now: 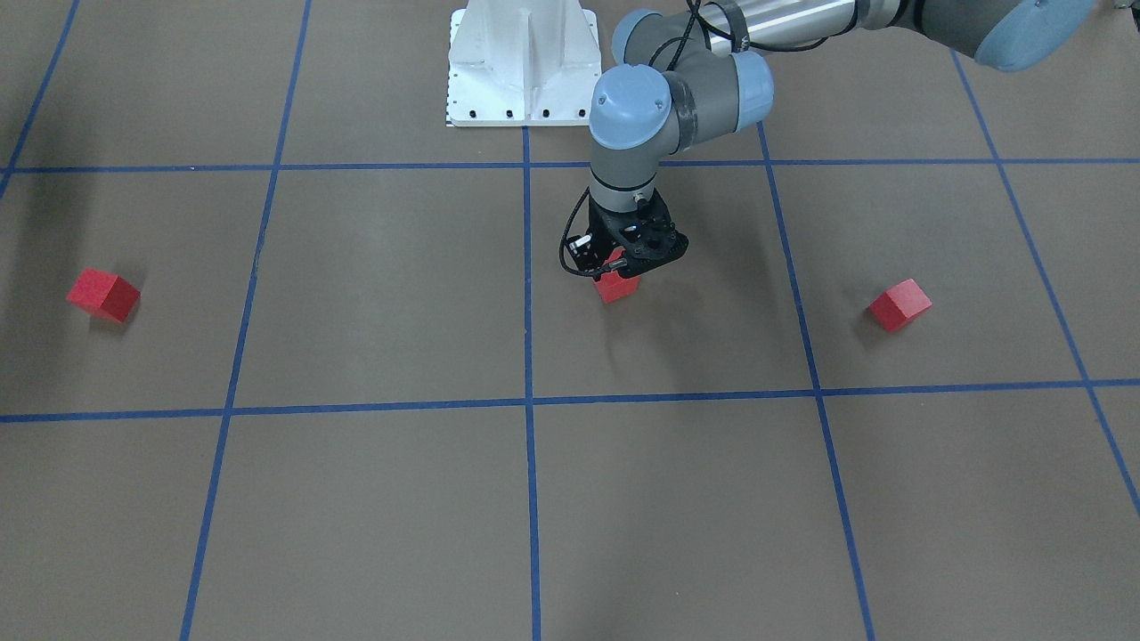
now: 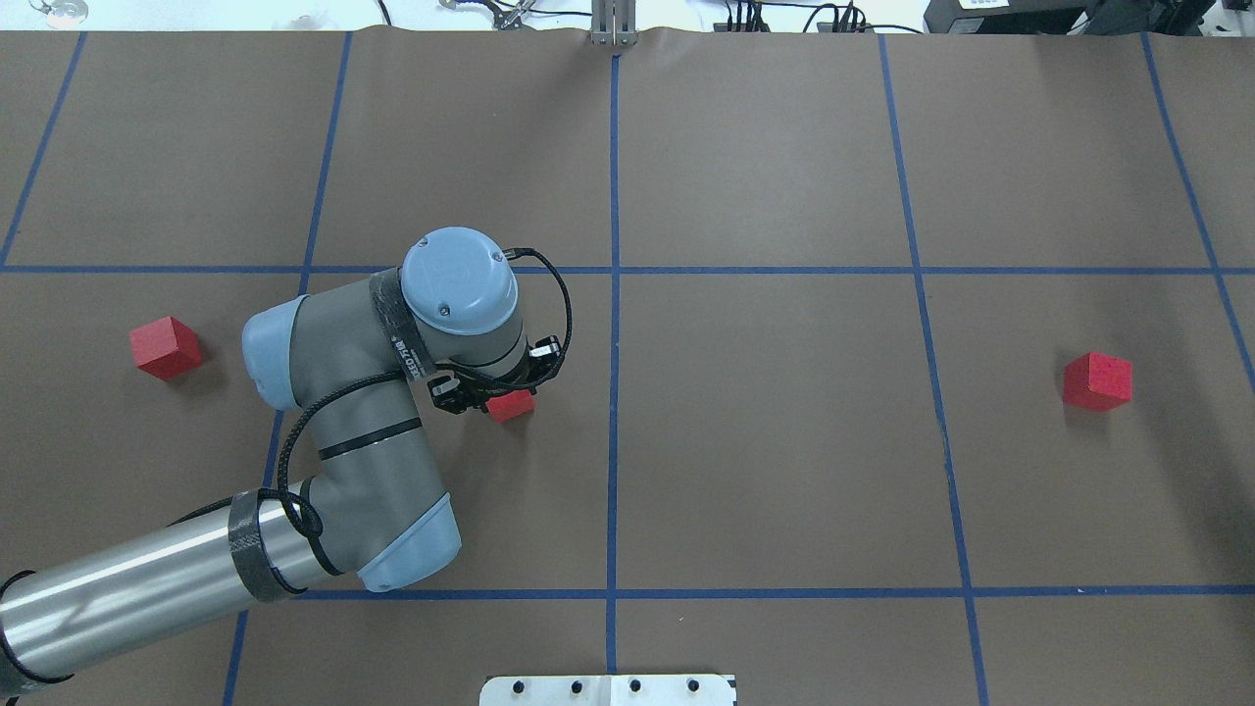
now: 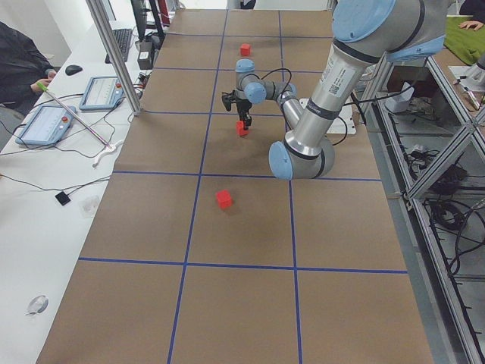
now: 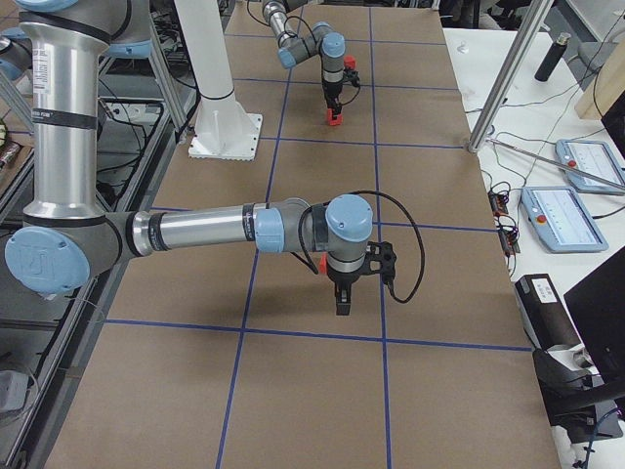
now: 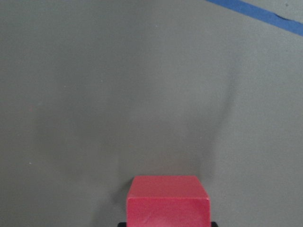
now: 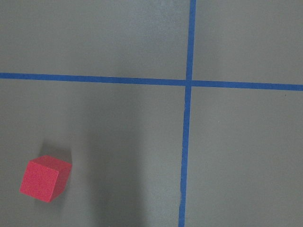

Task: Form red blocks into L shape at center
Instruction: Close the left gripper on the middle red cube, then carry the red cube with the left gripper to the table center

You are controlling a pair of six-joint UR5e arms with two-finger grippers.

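Observation:
Three red blocks lie in the middle row of the blue-taped brown floor. My left gripper [image 1: 618,272] [image 2: 498,398] is shut on the middle red block [image 1: 616,288] [image 2: 511,405] [image 5: 166,202], low over the floor, just beside the centre blue tape line [image 2: 614,422] on my left side. I cannot tell if that block touches the floor. A second red block [image 2: 166,347] [image 1: 900,304] lies far to my left. The third red block [image 2: 1097,381] [image 1: 103,295] [image 6: 45,178] lies far to my right. My right gripper [image 4: 342,303] points down near that block; I cannot tell if it is open.
The white metal base [image 1: 521,62] [image 2: 608,689] stands at the robot's edge on the centre line. Metal posts [image 3: 114,53] [image 4: 503,78] and a white bench with tablets [image 3: 45,121] [image 4: 566,195] line the far side.

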